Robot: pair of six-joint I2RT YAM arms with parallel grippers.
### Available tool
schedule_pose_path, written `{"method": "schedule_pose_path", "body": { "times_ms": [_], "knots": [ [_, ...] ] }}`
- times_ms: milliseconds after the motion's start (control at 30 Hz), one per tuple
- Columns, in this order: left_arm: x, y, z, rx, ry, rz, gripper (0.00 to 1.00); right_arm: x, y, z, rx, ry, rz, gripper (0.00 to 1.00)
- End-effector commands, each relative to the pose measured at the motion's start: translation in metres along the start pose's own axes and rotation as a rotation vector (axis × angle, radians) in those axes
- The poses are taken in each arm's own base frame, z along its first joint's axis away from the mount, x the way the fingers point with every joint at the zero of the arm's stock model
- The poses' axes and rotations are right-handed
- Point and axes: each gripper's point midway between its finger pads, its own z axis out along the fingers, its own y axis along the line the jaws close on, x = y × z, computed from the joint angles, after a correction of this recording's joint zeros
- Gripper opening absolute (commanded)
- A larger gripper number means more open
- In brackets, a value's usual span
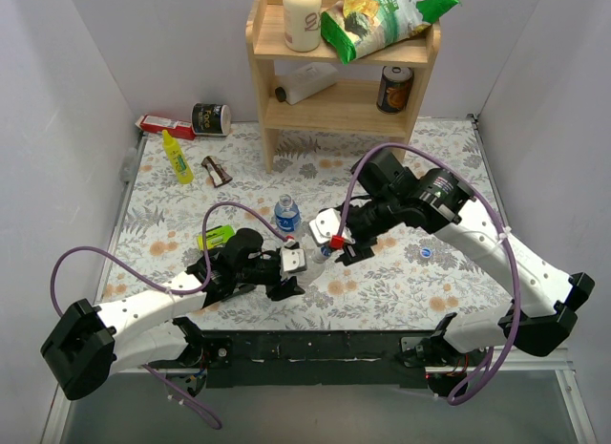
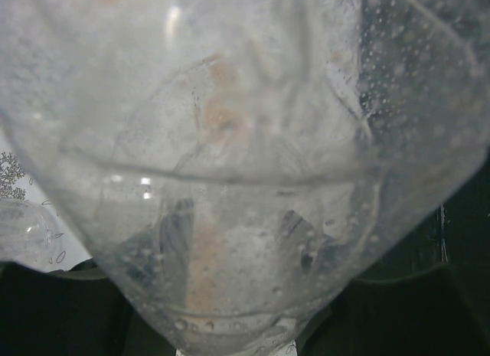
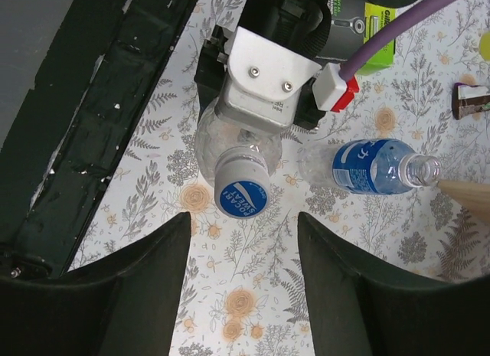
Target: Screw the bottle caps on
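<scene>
My left gripper (image 1: pixel 294 263) is shut on the plain clear bottle (image 1: pixel 313 252), which fills the left wrist view (image 2: pixel 230 180). In the right wrist view this bottle (image 3: pixel 218 142) carries a blue cap (image 3: pixel 240 191) on its neck, pointing at the camera. My right gripper (image 3: pixel 243 253) is open and empty just short of that cap, with one finger (image 3: pixel 138 287) on each side. It shows in the top view (image 1: pixel 336 242) too. The blue-labelled bottle (image 1: pixel 286 216) stands beside them with an open mouth (image 3: pixel 422 171). A second blue cap (image 1: pixel 426 252) lies loose on the mat to the right.
A wooden shelf (image 1: pixel 344 81) with a white bottle, a snack bag and a can stands at the back. A yellow squeeze bottle (image 1: pixel 177 158), a can (image 1: pixel 211 118) and a green object (image 1: pixel 216 237) lie at the left. The black table front edge (image 3: pixel 99 126) is near.
</scene>
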Motion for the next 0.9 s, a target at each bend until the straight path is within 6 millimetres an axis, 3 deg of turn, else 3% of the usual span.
{"method": "schedule_pose_path", "body": {
  "times_ms": [0, 400, 867],
  "knots": [
    [-0.02, 0.004, -0.001, 0.007, -0.049, 0.046, 0.0, -0.009, -0.007, 0.004, -0.001, -0.034, -0.088, 0.64],
    [-0.021, 0.004, 0.0, 0.006, -0.055, 0.046, 0.0, -0.007, 0.005, 0.015, -0.064, -0.032, -0.106, 0.59],
    [-0.022, 0.005, 0.001, 0.005, -0.053, 0.036, 0.0, -0.002, 0.009, 0.024, -0.08, -0.013, -0.11, 0.46]
  ]
}}
